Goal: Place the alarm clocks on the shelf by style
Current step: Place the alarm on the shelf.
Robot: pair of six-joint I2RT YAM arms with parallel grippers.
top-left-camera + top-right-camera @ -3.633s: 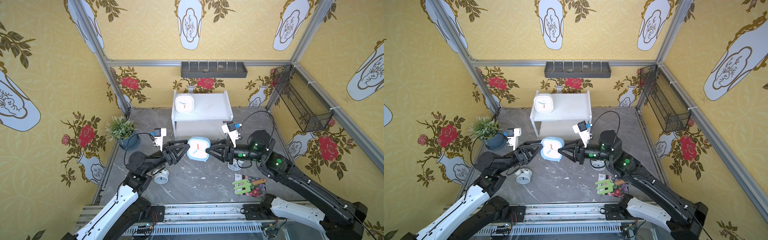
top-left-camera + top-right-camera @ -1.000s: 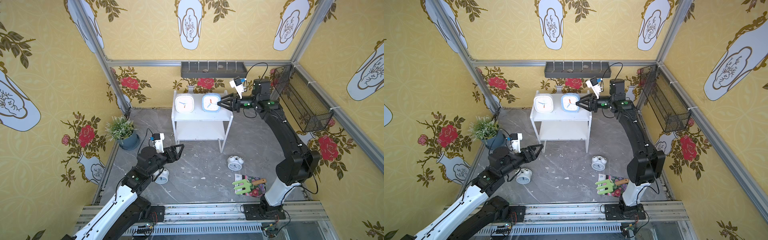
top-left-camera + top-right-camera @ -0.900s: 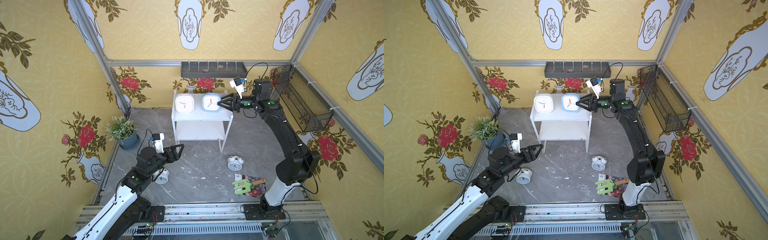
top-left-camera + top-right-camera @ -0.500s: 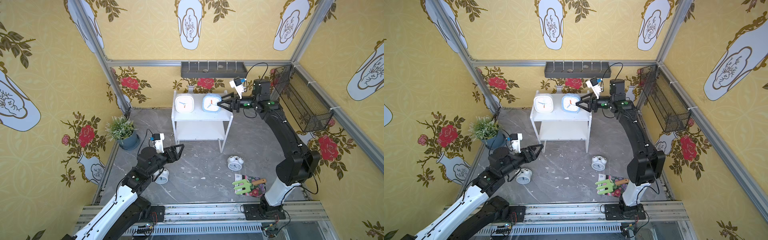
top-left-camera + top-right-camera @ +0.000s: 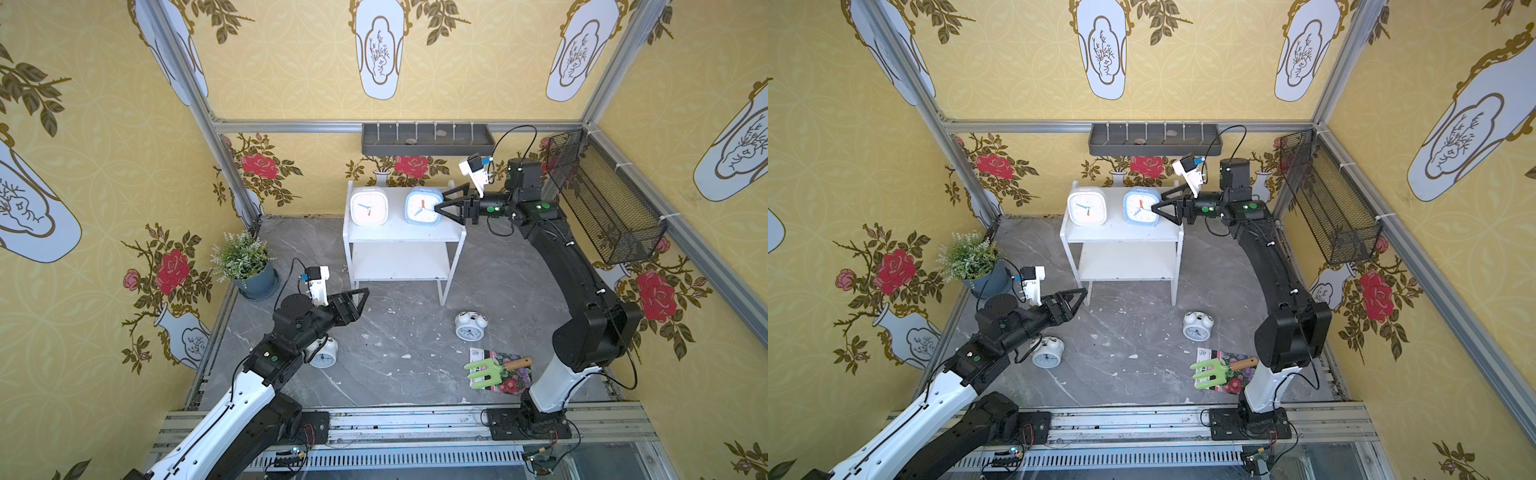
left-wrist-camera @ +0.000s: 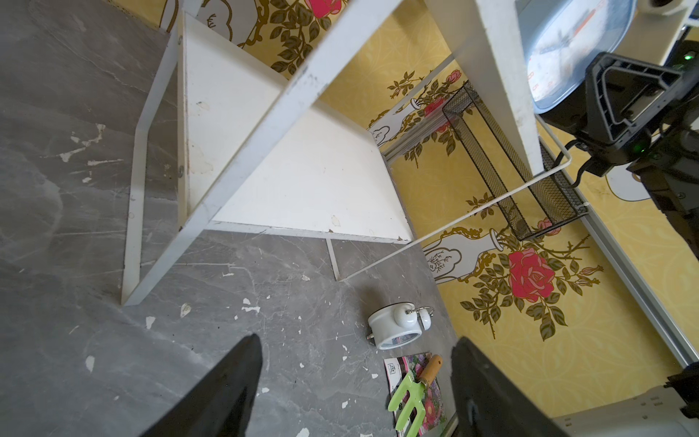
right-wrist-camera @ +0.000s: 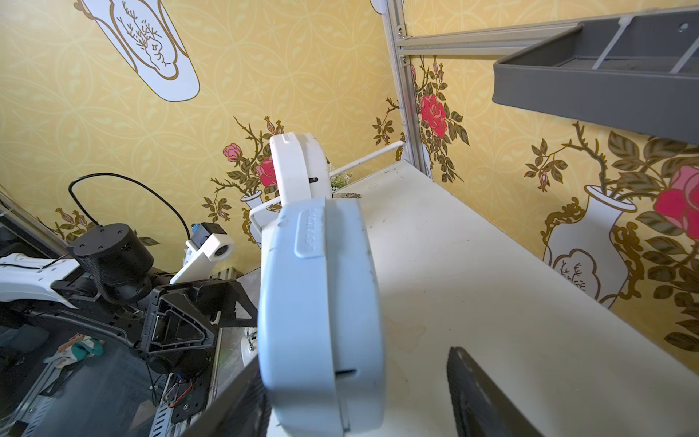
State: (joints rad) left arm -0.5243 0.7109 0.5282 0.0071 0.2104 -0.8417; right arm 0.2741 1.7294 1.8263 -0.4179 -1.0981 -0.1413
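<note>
The white two-tier shelf point(image 5: 402, 240) stands at the back. On its top board a white rounded-square alarm clock point(image 5: 368, 206) stands left of a light blue one point(image 5: 421, 206). My right gripper point(image 5: 439, 202) is open at the blue clock's right edge. In the right wrist view the blue clock point(image 7: 321, 321) sits beside one finger, clear of the other finger point(image 7: 476, 397). Two twin-bell clocks lie on the floor, one point(image 5: 469, 326) right of the shelf, one point(image 5: 325, 354) partly under my left arm. My left gripper point(image 5: 359, 297) hangs open and holds nothing.
A potted plant point(image 5: 245, 266) stands at the left wall. A green hand fork point(image 5: 484, 370) lies on a seed packet point(image 5: 513, 376) near the right arm's base. A grey wall tray point(image 5: 428, 139) and a black mesh basket point(image 5: 602, 203) hang behind and right of the shelf.
My right gripper carried the blue clock from mid-air in front of the shelf, where both grippers held it, to the top board, and in the last second its jaws opened off it. The left arm drew back and moved down.
</note>
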